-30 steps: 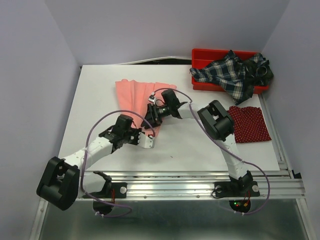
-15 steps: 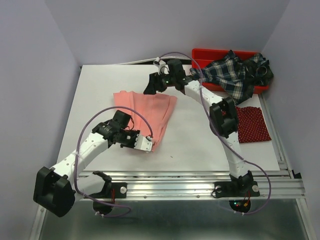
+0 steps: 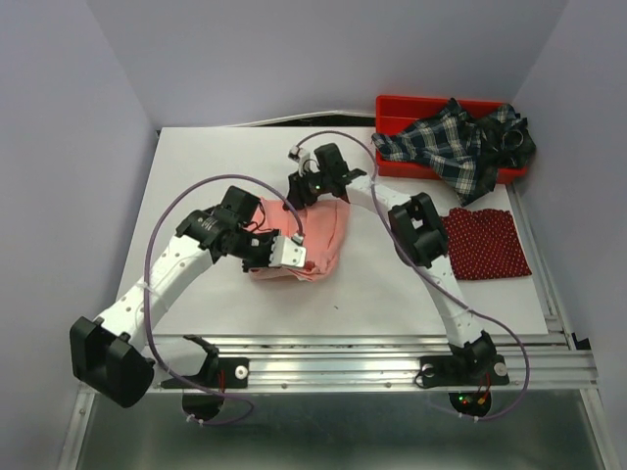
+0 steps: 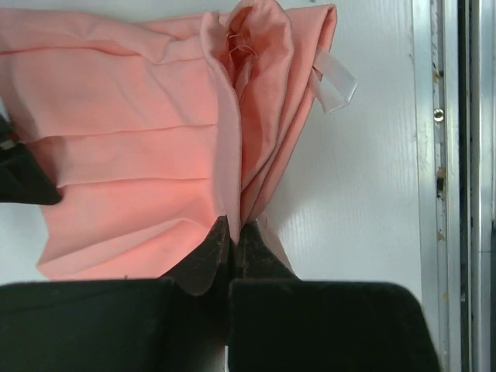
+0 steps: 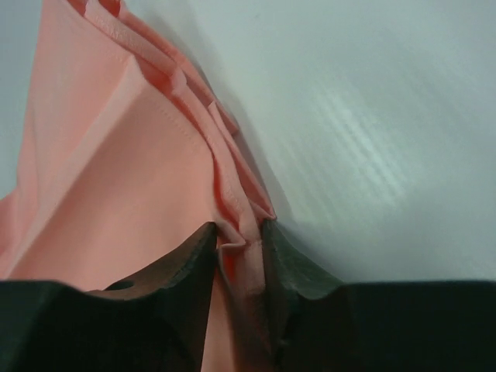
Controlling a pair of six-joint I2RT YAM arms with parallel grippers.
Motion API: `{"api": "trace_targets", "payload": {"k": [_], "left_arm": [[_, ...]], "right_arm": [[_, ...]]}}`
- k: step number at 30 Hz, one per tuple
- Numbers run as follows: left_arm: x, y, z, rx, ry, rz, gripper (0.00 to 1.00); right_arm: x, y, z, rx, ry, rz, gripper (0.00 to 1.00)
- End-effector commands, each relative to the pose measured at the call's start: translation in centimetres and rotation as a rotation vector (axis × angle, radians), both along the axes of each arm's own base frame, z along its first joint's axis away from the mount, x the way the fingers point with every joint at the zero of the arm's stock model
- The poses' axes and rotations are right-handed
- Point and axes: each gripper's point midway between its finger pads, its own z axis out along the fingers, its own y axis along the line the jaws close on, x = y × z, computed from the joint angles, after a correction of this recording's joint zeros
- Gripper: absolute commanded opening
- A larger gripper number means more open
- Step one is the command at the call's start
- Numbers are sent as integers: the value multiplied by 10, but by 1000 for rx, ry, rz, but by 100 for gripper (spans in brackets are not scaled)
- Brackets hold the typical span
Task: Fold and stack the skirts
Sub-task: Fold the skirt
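The left gripper point(image 4: 232, 234) pinches a gathered edge of the salmon-pink skirt point(image 3: 328, 235) between closed jaws and the right gripper is closing around another, at the centre of the desk point(image 3: 196, 166), presumably so that opposite ends can be folded together.
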Motion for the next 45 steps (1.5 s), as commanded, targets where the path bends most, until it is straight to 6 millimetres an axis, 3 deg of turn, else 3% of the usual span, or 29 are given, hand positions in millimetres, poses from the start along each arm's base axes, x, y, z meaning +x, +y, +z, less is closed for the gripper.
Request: {"api": "trace_targets", "payload": {"k": [1, 4, 9, 13, 16, 21, 22, 25, 30, 31, 33, 35, 39, 40, 42, 43, 44, 45], "left_arm": [[17, -25, 46, -100, 27, 49, 0], [36, -32, 55, -103, 16, 82, 0], [65, -28, 39, -60, 23, 141, 0], [86, -24, 23, -41, 15, 174, 0], [91, -18, -1, -8, 60, 192, 0], [99, -7, -38, 23, 125, 242, 0], [101, -6, -41, 22, 124, 247, 0], [106, 1, -55, 38, 140, 274, 0], [123, 10, -80, 50, 201, 343, 0], [130, 13, -80, 46, 205, 359, 2], [135, 15, -91, 54, 244, 381, 6], [144, 17, -96, 53, 252, 401, 13], [157, 21, -114, 47, 328, 481, 31], [165, 20, -109, 33, 327, 497, 63], [177, 23, -94, -24, 350, 538, 74], [176, 25, -90, -44, 374, 561, 87], [185, 26, -68, -94, 345, 581, 99], [188, 25, -53, -146, 348, 592, 99]], "right_arm": [[-71, 25, -6, 8, 45, 225, 33], [-101, 30, -8, 14, 88, 288, 25], [-131, 27, -3, 28, 129, 320, 22], [-134, 25, 2, 34, 129, 320, 23], [-131, 25, 5, 28, 119, 308, 26], [-102, 24, 9, -14, 52, 210, 50], [-94, 24, 9, -32, 56, 154, 66], [-60, 14, 10, -80, -24, 49, 82], [-11, -9, 29, -94, -91, -102, 93], [-1, -13, 39, -87, -109, -134, 99], [18, -28, 56, -68, -115, -200, 100], [28, -41, 67, -63, -120, -247, 100], [44, -85, 93, -81, -158, -347, 100], [39, -96, 102, -93, -170, -350, 100], [33, -113, 110, -117, -170, -352, 100], [25, -115, 115, -120, -167, -336, 100], [7, -115, 130, -97, -161, -299, 100], [-7, -115, 135, -80, -137, -270, 100]]}}
